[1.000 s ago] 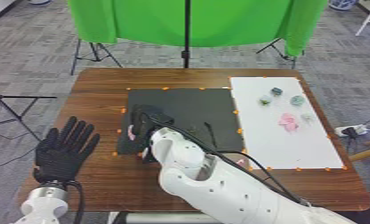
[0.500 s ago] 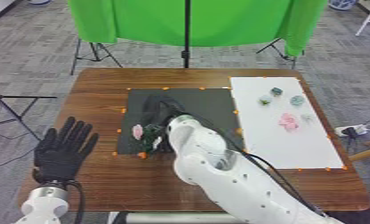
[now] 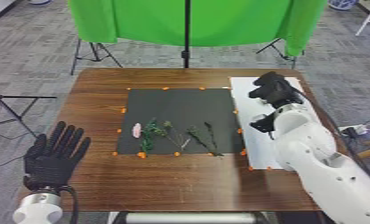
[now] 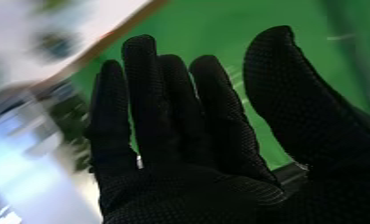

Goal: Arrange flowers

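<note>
In the head view my right hand (image 3: 275, 91) is over the back part of the white sheet (image 3: 260, 146), covering most of the flower heads there. The right wrist view has my right hand (image 4: 190, 185) open, its fingers straight and nothing held. My left hand (image 3: 54, 159) lies open at the table's left side, fingers spread. On the black sheet (image 3: 168, 102) lie a pink flower (image 3: 137, 130), green leafy stems (image 3: 148, 136) and darker sprigs (image 3: 199, 137). Blurred bluish flower heads (image 4: 55, 45) rest on the white sheet in the right wrist view.
Orange markers (image 3: 141, 155) line the edges of both sheets on the brown table (image 3: 190, 185). Beyond the table hangs a green cloth (image 3: 235, 25) with a dark stand pole (image 3: 187, 45) before it.
My right hand has moved from the black sheet across to the back of the white sheet. The pink flower and green stems on the black sheet are uncovered now. The left hand has shifted slightly.
</note>
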